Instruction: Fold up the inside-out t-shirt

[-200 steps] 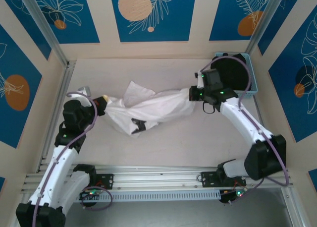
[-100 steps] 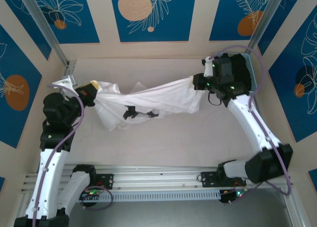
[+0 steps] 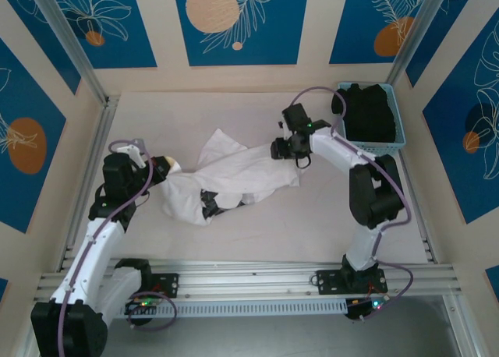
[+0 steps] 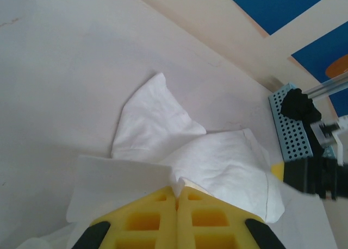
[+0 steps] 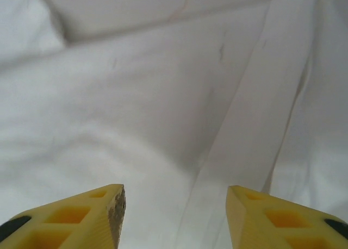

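Currently, left end effector [image 4: 178, 194] pinches the t-shirt [image 3: 242, 174] edge, jaws closed; right end effector [image 5: 174, 197] is spread wide just above it on the table [image 3: 234, 236].

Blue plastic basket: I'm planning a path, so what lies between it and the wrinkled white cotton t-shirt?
The top view shows the right arm's white link crossing bare table between the blue plastic basket and the wrinkled white cotton t-shirt.

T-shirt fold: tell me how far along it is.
Done: nothing folded yet; the t-shirt lies bunched and wrinkled across the table. In hand: the left claw is shut on one end of it, while the right claw is open just above the fabric. Left: spread it flat, then make every fold.
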### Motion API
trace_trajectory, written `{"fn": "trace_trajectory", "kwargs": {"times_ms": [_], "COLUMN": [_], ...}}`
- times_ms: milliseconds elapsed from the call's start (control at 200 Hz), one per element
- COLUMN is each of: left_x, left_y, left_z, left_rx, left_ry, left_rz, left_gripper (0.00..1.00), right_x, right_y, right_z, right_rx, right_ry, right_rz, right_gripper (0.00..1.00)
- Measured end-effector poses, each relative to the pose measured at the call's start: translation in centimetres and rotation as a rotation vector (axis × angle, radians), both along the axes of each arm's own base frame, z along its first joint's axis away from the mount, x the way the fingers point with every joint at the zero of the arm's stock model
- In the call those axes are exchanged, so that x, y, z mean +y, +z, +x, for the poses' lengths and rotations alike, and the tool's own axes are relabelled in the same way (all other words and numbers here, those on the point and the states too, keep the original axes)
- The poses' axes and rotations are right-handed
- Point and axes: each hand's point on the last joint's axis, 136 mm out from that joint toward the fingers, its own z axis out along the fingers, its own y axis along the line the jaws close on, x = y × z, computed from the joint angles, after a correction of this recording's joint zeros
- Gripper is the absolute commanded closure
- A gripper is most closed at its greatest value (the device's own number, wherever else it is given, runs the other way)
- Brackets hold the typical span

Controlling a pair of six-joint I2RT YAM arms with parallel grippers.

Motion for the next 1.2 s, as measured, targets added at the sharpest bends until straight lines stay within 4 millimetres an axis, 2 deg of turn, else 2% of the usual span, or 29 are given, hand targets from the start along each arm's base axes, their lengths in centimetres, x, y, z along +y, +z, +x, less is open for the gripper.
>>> {"fn": "trace_trajectory", "kwargs": {"times_ms": [110,255,420,520,780,910,990,1075,1150,1200], "left_x": [0.0,0.0,0.0,0.0,0.0,0.0,0.0,0.0,0.1,0.3], "left_y": [0.2,0.1,-0.1,-0.1,-0.1,-0.1,-0.1,-0.2,-0.3,-0.2], "left_z": [0.0,0.0,0.0,0.0,0.0,0.0,0.0,0.0,-0.1,-0.2], "left_rx": [-0.013,-0.017,-0.015,-0.015,-0.018,-0.022,-0.022,-0.018,-0.007,0.003], "left_ry": [-0.001,-0.006,-0.007,-0.008,-0.010,-0.014,-0.015,-0.014,-0.009,-0.005], "left_rz": [0.001,0.013,0.016,0.016,0.020,0.031,0.032,0.033,0.036,0.038], "left_gripper": [1.00,1.00,1.00,1.00,1.00,1.00,1.00,1.00,1.00,1.00], "right_x": [0.4,-0.4,-1.9,-2.8,-5.1,-6.2,-6.6,-6.7,-6.4,-6.0], "right_y": [-0.4,-2.4,-3.9,-4.5,-4.6,-4.9,-4.7,-3.7,-1.5,0.7], "right_z": [-3.3,-4.9,-4.3,-4.0,-3.1,-3.3,-3.3,-3.3,-3.4,-3.3], "right_rx": [-0.003,0.004,-0.002,-0.004,-0.006,0.007,0.007,-0.009,-0.055,-0.104], "right_ry": [0.029,0.023,-0.013,-0.030,-0.094,-0.111,-0.111,-0.114,-0.102,-0.087], "right_rz": [-0.105,-0.247,-0.359,-0.408,-0.433,-0.438,-0.434,-0.396,-0.309,-0.219], "right_gripper": [0.43,0.43,0.47,0.55,0.75,0.91,0.98,1.00,1.00,1.00]}}
